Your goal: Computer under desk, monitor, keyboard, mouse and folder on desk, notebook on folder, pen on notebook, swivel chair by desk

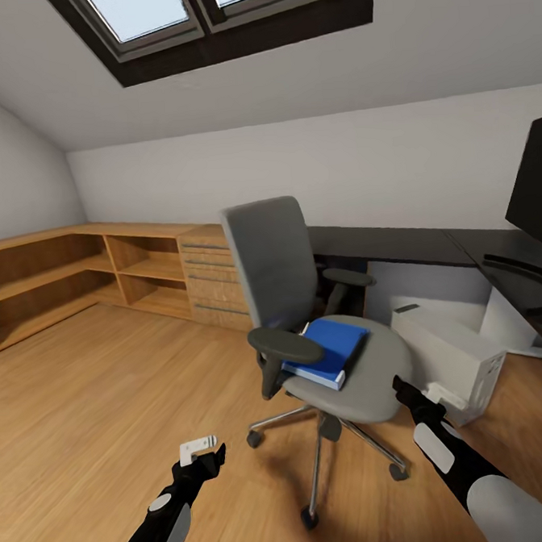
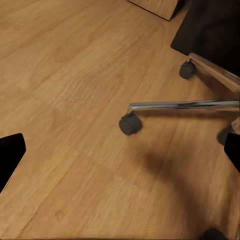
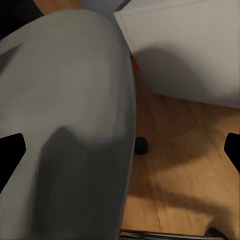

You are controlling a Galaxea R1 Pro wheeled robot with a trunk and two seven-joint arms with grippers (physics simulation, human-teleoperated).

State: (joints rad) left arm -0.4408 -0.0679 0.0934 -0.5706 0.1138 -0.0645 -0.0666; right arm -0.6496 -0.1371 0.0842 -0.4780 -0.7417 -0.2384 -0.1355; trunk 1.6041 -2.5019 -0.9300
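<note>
On swivel chair (image 1: 355, 378) seat, folder (image 1: 329, 349) (blue)

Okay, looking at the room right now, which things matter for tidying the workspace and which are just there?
Job:
swivel chair
folder lying on its seat
computer
desk
monitor

Just there:
wooden shelf unit
skylight

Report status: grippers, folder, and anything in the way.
Left gripper low over floor, right gripper at seat edge; both open, empty. Folder flat on swivel chair seat. Armrest overlaps folder's near corner.
</note>
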